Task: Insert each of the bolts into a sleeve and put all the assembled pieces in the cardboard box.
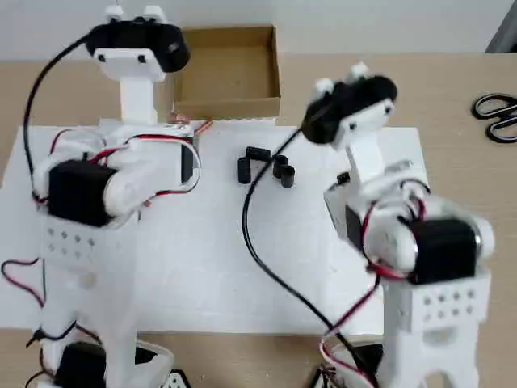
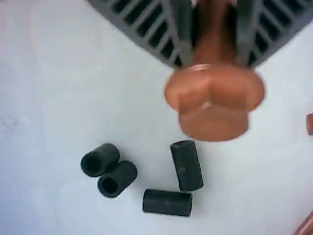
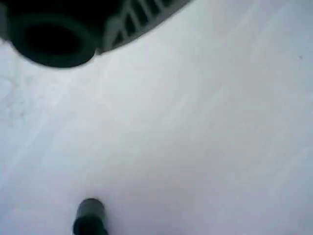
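Observation:
My left gripper (image 2: 213, 46) is shut on the shank of a copper bolt (image 2: 215, 103), whose hex head hangs above the white mat. Below it lie several black sleeves: a touching pair (image 2: 108, 170), one alone (image 2: 186, 164) and one crosswise (image 2: 167, 202). From above they form a cluster (image 1: 265, 166) mid-mat, between the two arms. My right gripper (image 3: 73, 14) holds a black sleeve (image 3: 51, 41), its open end facing the camera, over bare mat. Another sleeve (image 3: 89, 218) lies farther off. The cardboard box (image 1: 230, 77) stands open behind the mat.
Copper pieces (image 2: 309, 123) show at the edge of the left wrist view. Scissors (image 1: 497, 115) lie on the wooden table at the far right. A black cable (image 1: 258, 242) trails across the white mat (image 1: 202, 259).

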